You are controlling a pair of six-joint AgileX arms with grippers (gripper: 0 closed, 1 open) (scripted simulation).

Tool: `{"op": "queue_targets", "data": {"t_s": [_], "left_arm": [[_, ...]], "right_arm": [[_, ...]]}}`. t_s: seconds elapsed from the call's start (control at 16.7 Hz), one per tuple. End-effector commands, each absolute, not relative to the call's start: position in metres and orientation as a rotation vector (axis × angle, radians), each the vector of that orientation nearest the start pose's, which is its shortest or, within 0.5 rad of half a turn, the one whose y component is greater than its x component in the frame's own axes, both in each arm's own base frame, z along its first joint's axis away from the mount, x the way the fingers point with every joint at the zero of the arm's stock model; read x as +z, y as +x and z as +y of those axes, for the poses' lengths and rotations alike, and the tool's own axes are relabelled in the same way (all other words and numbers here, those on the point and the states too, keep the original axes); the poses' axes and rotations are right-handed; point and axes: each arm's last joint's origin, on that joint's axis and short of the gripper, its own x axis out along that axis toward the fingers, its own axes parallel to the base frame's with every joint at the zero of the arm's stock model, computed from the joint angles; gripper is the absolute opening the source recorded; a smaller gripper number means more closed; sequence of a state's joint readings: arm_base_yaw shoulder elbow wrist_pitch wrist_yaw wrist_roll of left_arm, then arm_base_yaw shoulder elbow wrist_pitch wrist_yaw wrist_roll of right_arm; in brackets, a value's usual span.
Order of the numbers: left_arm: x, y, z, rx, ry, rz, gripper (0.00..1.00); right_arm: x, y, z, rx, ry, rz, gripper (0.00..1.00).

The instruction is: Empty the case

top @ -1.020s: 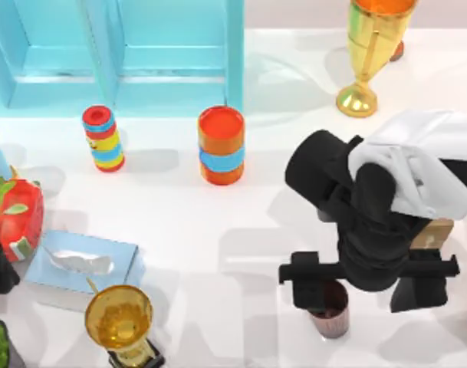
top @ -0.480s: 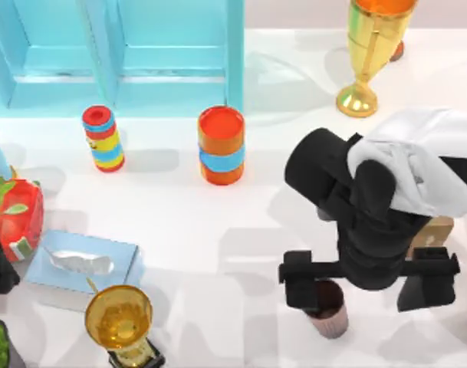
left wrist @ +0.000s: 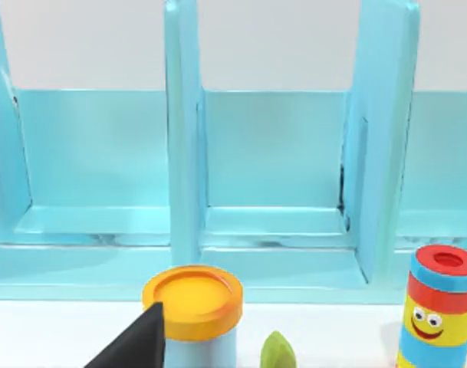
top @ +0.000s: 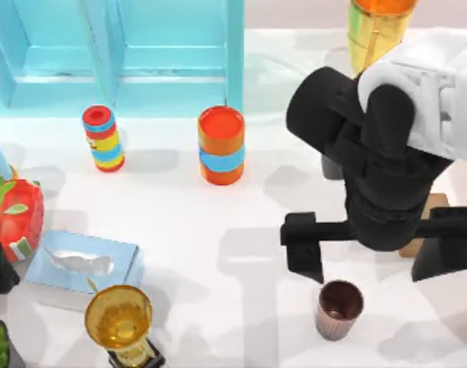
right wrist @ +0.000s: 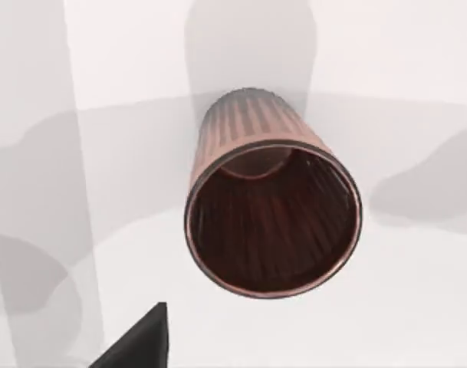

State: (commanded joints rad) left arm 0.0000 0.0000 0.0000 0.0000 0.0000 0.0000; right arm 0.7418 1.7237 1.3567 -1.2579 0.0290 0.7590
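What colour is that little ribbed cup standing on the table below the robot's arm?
The ribbed cup is a dark coppery brown, shown best in the right wrist view.

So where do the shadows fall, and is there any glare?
Top view: soft grey shadows on the white table, one beside the brown cup under the right gripper. Right wrist view: broad shadow bands cross the table around the cup. No glare in either.

Simulated tabletop (top: 218,222), blue shelving (top: 141,54)
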Motion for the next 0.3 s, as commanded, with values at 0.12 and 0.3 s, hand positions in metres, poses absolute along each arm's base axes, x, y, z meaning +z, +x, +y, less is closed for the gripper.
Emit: {"op": "queue_targets", "data": {"t_s": [0.12, 0.3], "left_arm": [[0.16, 0.106, -0.001, 0.0, 0.0, 0.0, 1.0], [0.16, 0.106, -0.001, 0.0, 0.0, 0.0, 1.0]], "right_arm": [[0.247, 0.226, 0.21, -0.055, -0.032, 1.588, 1.0], [0.257, 0.225, 0.208, -0.052, -0.031, 1.585, 1.0]]}}
